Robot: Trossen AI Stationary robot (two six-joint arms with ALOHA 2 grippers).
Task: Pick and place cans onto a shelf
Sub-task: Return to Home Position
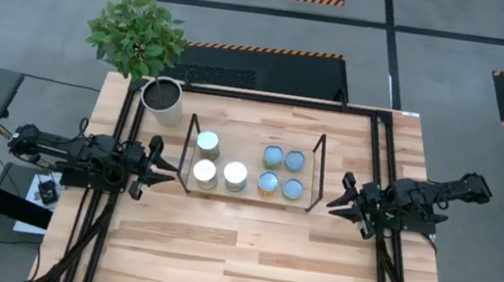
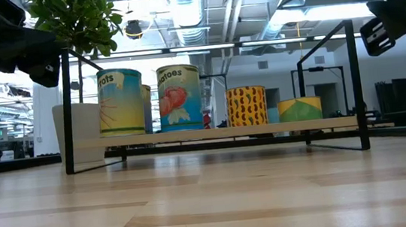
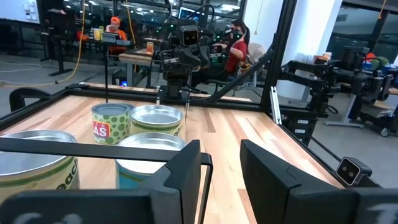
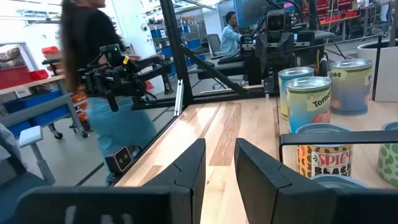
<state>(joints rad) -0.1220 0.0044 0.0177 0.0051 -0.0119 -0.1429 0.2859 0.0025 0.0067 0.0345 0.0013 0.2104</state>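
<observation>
Dark jaws of the left gripper [image 1: 166, 163] are partly open and hold nothing. This gripper hangs just beside the left end of the shelf [image 1: 241, 147], apart from the black wire frame, and it touches no can. The right gripper [image 1: 339, 195] is in the same state at the right end: its jaws are released, partly open and empty, with a small gap to the frame.

Between the two grippers the shelf stands in the middle of the light-wood surface [image 1: 245, 259]. All the cans [image 1: 235, 174] stand upright on it, and I count seven. Three have white tops and take the left half, and four have pale blue tops and take the right half. In the nearer row there are two white and two blue. In the farther row there are one white and two blue. The four blue ones make a close square.

Behind the far left corner of the shelf, one white plant pot [image 1: 161, 96] with a green plant [image 1: 136, 36] stands on the surface. Beyond the surface, a person [image 4: 93, 74] is seen in the room.
</observation>
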